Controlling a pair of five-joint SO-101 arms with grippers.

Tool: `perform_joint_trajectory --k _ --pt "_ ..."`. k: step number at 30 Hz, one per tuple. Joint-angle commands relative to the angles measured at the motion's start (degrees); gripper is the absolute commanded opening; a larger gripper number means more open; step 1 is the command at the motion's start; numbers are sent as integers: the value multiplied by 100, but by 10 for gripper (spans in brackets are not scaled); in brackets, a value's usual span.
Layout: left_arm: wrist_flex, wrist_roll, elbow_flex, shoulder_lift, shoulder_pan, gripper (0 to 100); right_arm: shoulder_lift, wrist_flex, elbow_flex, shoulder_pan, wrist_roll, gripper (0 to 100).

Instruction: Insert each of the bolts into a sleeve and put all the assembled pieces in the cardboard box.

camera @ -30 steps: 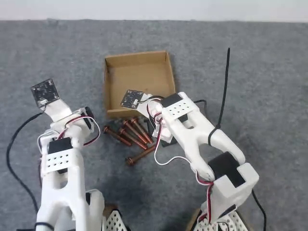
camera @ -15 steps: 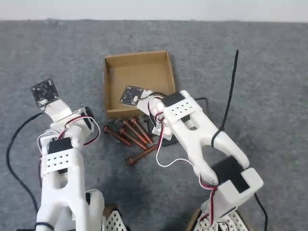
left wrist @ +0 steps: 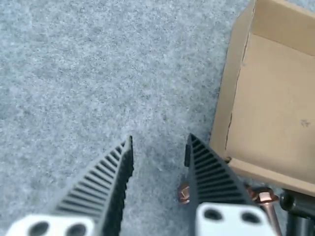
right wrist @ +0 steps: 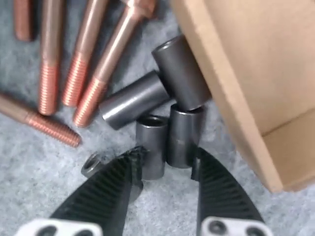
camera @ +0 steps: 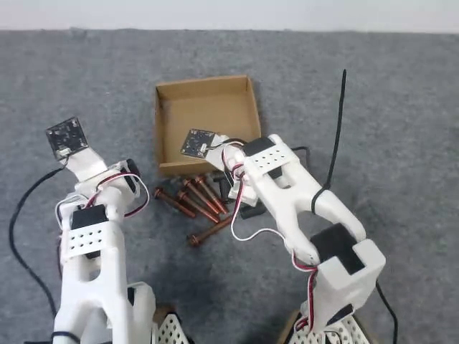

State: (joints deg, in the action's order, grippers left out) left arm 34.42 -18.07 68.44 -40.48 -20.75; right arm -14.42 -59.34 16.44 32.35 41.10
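Right arm [camera: 276, 168] slightly shifted; five bolts [camera: 197, 206]

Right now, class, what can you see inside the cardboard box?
The visible floor of the cardboard box is bare cardboard, with nothing lying on it. The right arm's wrist camera covers a patch by the near wall, so that spot cannot be checked.

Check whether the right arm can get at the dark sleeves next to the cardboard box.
Probably yes. The right gripper is open over the sleeves, two of them lined up between its tips. The cardboard box wall stands close beside them and the sleeves touch, so taking one alone may be tight.
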Motion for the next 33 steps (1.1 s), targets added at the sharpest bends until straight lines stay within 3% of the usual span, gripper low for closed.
perform_joint_trajectory --k 1,13,20,33 --pt "-185 -62 -75 9 -26 166 -268 -22 -53 -127 62 137" --pt "-185 -62 -75 9 -26 166 338 -549 97 -207 -149 141" --pt "-185 -62 -75 9 -26 166 1138 -84 888 -154 -290 203" --pt "-185 -62 -75 18 -26 166 479 541 905 -48 -255 163"
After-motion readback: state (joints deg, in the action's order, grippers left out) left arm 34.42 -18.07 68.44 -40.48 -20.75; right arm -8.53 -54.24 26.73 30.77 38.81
